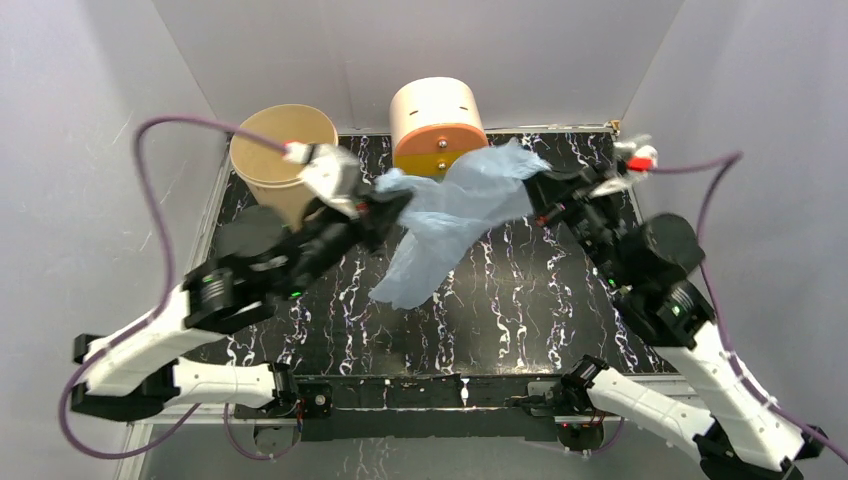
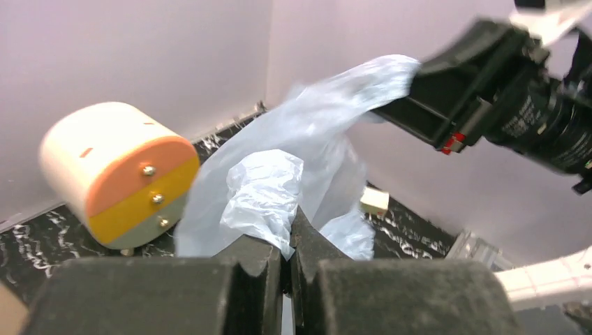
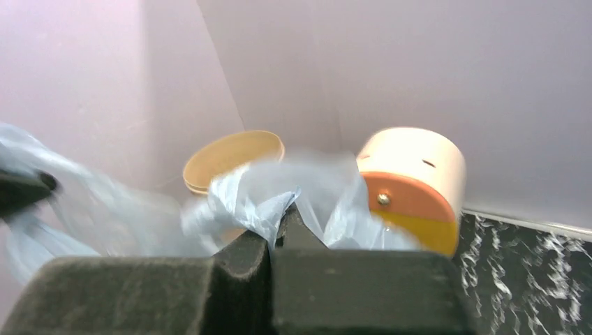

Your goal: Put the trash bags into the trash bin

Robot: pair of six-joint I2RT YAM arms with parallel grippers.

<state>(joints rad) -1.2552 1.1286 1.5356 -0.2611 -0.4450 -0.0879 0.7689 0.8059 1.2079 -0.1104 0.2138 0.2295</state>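
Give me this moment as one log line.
left gripper: shut on thin pale-blue plastic bag | right gripper: shut on bag | bag: stretched between both, not in tan round bin

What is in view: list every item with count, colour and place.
trash bag: one, translucent pale blue, held up over the table between both arms
trash bin: one, tan, far left corner
cylinder: one, cream with orange-yellow front, far centre
block: one, small, cream, on the table beyond the bag
table: one, black with white veining
cables: two, purple, one looping from each wrist
left end effector: one, black, shut on the bag's left end
right end effector: one, black, shut on its right end
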